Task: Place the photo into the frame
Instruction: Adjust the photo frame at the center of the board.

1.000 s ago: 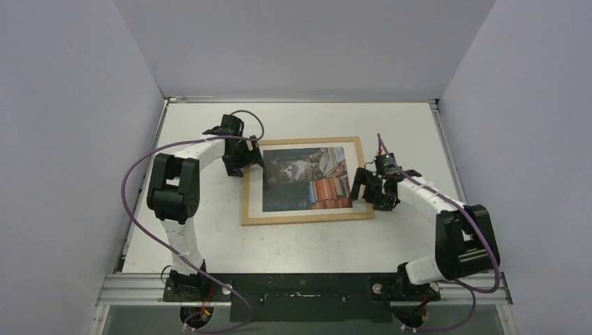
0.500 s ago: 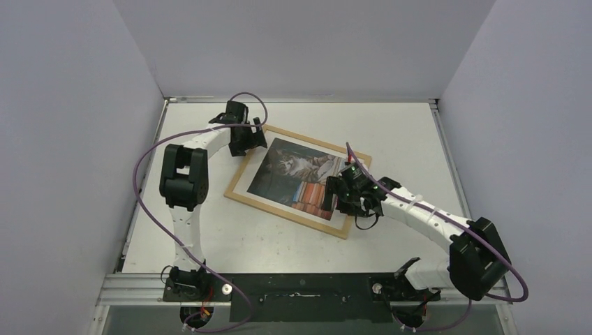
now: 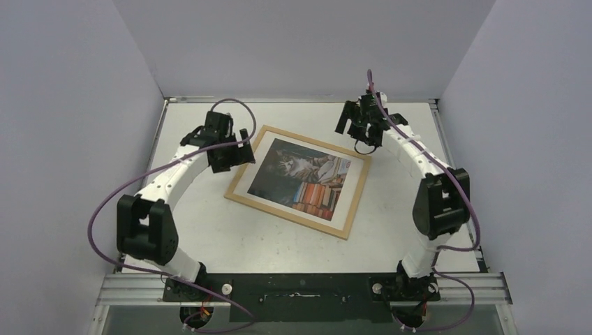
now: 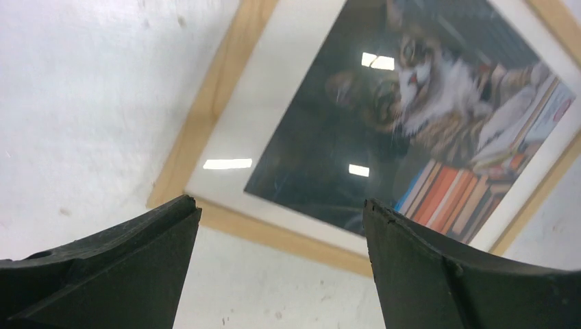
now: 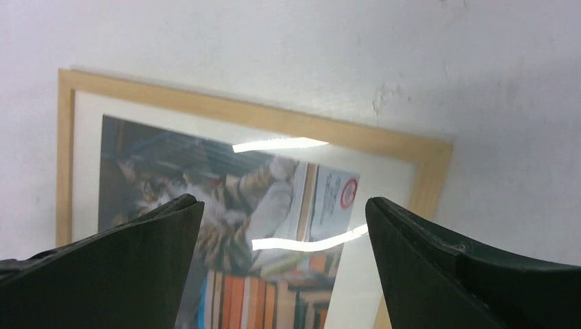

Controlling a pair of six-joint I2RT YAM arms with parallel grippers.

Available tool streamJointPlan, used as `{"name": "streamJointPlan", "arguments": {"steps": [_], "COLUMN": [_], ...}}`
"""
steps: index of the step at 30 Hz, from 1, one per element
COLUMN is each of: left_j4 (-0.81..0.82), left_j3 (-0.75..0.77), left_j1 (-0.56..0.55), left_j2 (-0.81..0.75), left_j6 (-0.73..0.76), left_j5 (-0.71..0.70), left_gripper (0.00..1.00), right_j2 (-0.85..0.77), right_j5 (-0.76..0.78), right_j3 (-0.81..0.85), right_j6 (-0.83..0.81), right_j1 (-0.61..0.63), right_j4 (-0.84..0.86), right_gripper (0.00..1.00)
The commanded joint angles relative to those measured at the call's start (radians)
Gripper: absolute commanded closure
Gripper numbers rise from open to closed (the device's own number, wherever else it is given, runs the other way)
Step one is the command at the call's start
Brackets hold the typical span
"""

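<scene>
The frame (image 3: 287, 214), thin light wood, lies flat and turned at an angle in the middle of the white table. The photo (image 3: 300, 176) of a tabby cat on coloured books sits inside it, face up with a white border. My left gripper (image 3: 234, 153) hovers open just off the frame's left short side. Its wrist view shows the frame (image 4: 179, 154), the photo (image 4: 384, 116) and bare table between the left gripper's (image 4: 277, 202) fingers. My right gripper (image 3: 357, 125) hangs open beyond the frame's far right corner. In its wrist view, the right gripper (image 5: 282, 200) looks down on the frame (image 5: 226, 110) and photo (image 5: 226, 185). Neither gripper holds anything.
Pale walls close in the table (image 3: 419, 209) on the left, right and back. A black base rail (image 3: 300, 287) runs along the near edge. Purple cables (image 3: 112, 192) loop out from both arms.
The frame with the photo has swung clockwise from square to angled, then stayed put. My left gripper drew back to the left. My right gripper left the frame's right edge for the back of the table.
</scene>
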Motion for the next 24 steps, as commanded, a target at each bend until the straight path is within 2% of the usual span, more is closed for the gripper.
{"name": "streamJointPlan", "arguments": {"steps": [1, 6, 13, 20, 24], "left_j4": [-0.039, 0.018, 0.184, 0.255, 0.269], "left_j3": [-0.218, -0.404, -0.532, -0.518, -0.463], "left_j1": [-0.036, -0.123, -0.154, -0.152, -0.133], "left_j2": [-0.136, -0.241, -0.213, -0.099, -0.036], "left_j6": [-0.094, -0.183, -0.245, -0.243, -0.219], "left_j5": [0.088, 0.119, 0.16, 0.179, 0.185], "left_gripper": [0.12, 0.12, 0.12, 0.12, 0.12], "right_j2": [0.181, 0.334, 0.428, 0.477, 0.453], "right_j5": [-0.086, -0.145, -0.192, -0.275, -0.335], "right_j3": [0.154, 0.254, 0.276, 0.245, 0.183], "right_j6": [-0.076, -0.104, -0.16, -0.227, -0.242], "right_j1": [-0.047, -0.08, -0.098, -0.117, -0.118], "right_j4": [0.033, 0.048, 0.02, -0.01, -0.012], "right_gripper": [0.08, 0.08, 0.07, 0.07, 0.07]}}
